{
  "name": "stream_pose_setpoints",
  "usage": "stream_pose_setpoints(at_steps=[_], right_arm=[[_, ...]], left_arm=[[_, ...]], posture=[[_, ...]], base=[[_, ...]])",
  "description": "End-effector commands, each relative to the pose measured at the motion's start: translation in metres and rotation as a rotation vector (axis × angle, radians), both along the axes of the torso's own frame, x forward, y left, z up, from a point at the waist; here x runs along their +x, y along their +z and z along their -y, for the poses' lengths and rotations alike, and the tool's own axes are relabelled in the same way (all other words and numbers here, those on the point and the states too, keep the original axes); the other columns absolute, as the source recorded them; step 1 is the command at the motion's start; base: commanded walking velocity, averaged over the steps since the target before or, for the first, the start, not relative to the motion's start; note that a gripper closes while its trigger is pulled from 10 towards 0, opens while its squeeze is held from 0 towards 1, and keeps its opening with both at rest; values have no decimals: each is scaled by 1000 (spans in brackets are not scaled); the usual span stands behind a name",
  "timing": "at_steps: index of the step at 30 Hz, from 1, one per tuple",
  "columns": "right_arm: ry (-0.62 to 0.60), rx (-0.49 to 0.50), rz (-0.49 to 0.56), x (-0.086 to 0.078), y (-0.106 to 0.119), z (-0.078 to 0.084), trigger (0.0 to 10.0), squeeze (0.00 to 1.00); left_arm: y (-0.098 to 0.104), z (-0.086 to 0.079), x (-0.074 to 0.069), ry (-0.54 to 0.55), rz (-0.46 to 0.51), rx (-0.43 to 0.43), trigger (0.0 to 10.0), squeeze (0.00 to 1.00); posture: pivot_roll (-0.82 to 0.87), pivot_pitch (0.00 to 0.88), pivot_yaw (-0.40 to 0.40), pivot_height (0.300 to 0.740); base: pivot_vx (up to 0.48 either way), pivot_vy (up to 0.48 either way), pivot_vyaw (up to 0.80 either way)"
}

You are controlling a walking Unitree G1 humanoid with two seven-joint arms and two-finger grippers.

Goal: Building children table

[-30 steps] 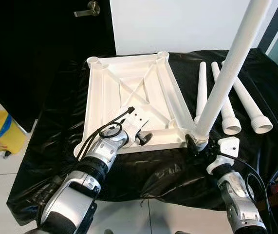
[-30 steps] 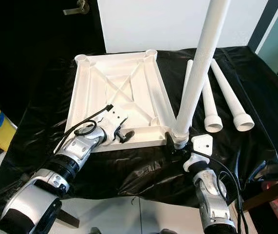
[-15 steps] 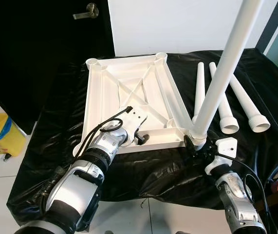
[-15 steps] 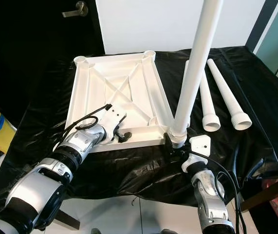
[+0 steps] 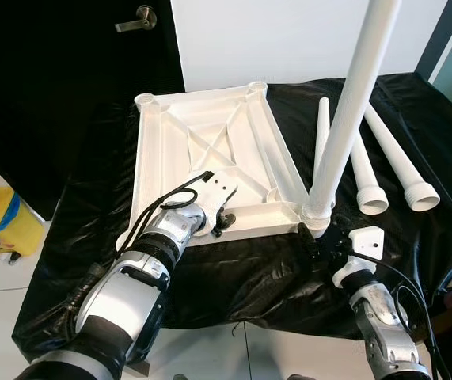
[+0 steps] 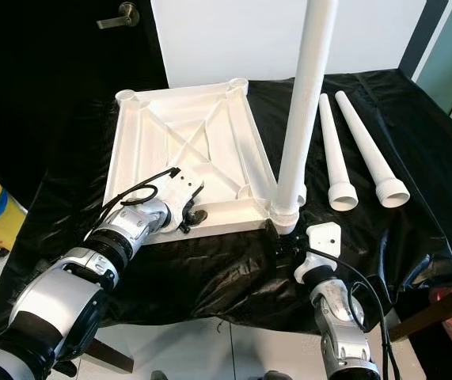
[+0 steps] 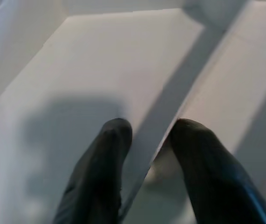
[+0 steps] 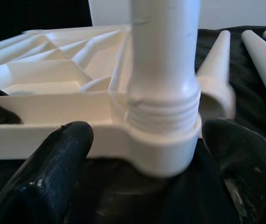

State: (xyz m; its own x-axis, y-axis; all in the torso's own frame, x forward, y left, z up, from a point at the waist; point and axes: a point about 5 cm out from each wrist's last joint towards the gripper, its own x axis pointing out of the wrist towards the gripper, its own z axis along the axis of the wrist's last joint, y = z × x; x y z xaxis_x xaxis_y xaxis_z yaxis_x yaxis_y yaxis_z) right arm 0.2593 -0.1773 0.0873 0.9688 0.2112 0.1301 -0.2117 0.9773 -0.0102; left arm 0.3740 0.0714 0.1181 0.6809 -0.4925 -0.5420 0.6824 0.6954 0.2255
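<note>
Left eye view: the left gripper [image 5: 224,222] pinches a thin rib of the upturned white plastic tabletop [image 5: 202,150] on the black-covered worktop [image 5: 91,237]. The upright white leg [image 5: 344,119] stands in its near-right corner socket; the right gripper [image 8: 142,186] is spread open, released. Likely light, stiff, slippery; best grasped near the base.
</note>
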Motion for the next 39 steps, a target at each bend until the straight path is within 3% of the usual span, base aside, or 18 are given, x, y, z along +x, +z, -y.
stream_pose_setpoints(at_steps=[1, 15, 16, 17, 18, 20, 21, 22, 24, 27, 28, 29, 30, 36, 39], right_arm=[[3, -9, -17, -3, -2, -1, 10000, 0], [4, -17, -21, -1, -1, 0, 10000, 0], [5, -17, -22, 0, -1, 0, 10000, 0], [5, -17, -22, 0, -1, 0, 10000, 0], [8, -18, -23, 1, -1, -1, 10000, 0], [8, -18, -23, 1, -1, -1, 10000, 0], [9, -19, -24, 2, 0, -1, 10000, 0], [10, -20, -24, 4, 0, -2, 10000, 0], [10, -20, -24, 5, 0, -3, 10000, 0], [9, -20, -24, 6, 0, -4, 10000, 0], [8, -20, -24, 6, 0, -4, 10000, 0], [8, -20, -24, 6, 0, -4, 10000, 0], [6, -19, -24, 6, 0, -4, 10000, 0], [-2, -15, -28, 5, -1, -9, 10000, 0], [-6, -12, -31, 4, -2, -11, 10000, 0]], left_arm=[[-7, -17, 1, 87, -27, 20, 0, 0], [-11, -18, -1, 102, -42, -7, 0, 0], [-12, -15, -3, 93, -44, -11, 9804, 0], [-12, -15, -3, 93, -44, -11, 9804, 0], [-13, -5, -7, 44, -50, -29, 10000, 0], [-13, -5, -7, 44, -50, -29, 10000, 0], [-13, 6, -10, 14, -56, -66, 10000, 35], [-12, 15, -12, -13, -56, -105, 10000, 1000], [-6, 28, -16, -70, -34, -167, 10000, 1000], [-1, 37, -19, -128, 3, -177, 10000, 1000], [2, 40, -20, -153, 22, -179, 10000, 627], [2, 40, -20, -153, 22, -179, 10000, 627], [5, 42, -20, -173, 38, -189, 10000, 0], [22, 38, -22, -243, 176, -210, 10000, 0], [30, 32, -28, -271, 319, -242, 10000, 0]], posture=[[-109, 47, 51, 740], [-104, 53, 34, 740], [-102, 53, 33, 740], [-102, 53, 33, 740], [-97, 51, 28, 740], [-97, 51, 28, 740], [-95, 50, 27, 740], [-95, 50, 27, 740], [-93, 49, 27, 740], [-93, 49, 28, 740], [-93, 49, 28, 740], [-93, 49, 28, 740], [-92, 51, 30, 740], [-96, 54, 35, 740], [-98, 55, 35, 740]], base=[[0, 0, 0], [0, 0, 0], [0, 0, 0], [0, 0, 0], [0, 0, 0], [0, 0, 0], [0, 0, 0], [0, 0, 0], [0, 0, 0], [0, 0, 0], [0, 0, 0], [0, 0, 0], [0, 0, 0], [0, 0, 0], [0, 0, 0]])
